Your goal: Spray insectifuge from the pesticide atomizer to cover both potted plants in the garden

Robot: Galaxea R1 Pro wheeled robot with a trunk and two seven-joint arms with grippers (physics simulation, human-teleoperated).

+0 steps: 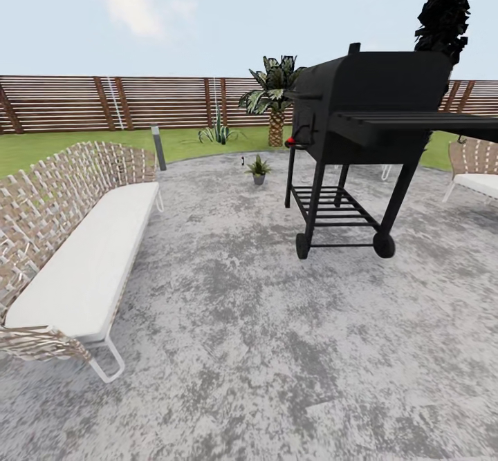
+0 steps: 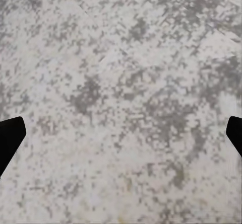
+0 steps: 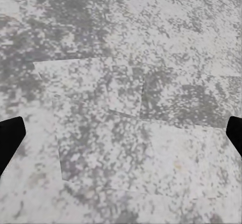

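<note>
1. Head view: the mottled grey stone patio fills the foreground, with green lawn and a brown slatted fence behind it. One potted plant stands on the patio's far edge, just left of the black grill. A tiny dark object sits close beside the plant on its left, too small to identify. A wicker sofa with a white cushion runs along the left; another wicker seat is at the right edge. A palm and a spiky clump grow near the fence.
2. Left wrist view: the left hand is spread wide, released, with dark fingertips at both edges over bare patio stone.
3. Right wrist view: the right hand is likewise spread and holds nothing, over the same stone.
</note>
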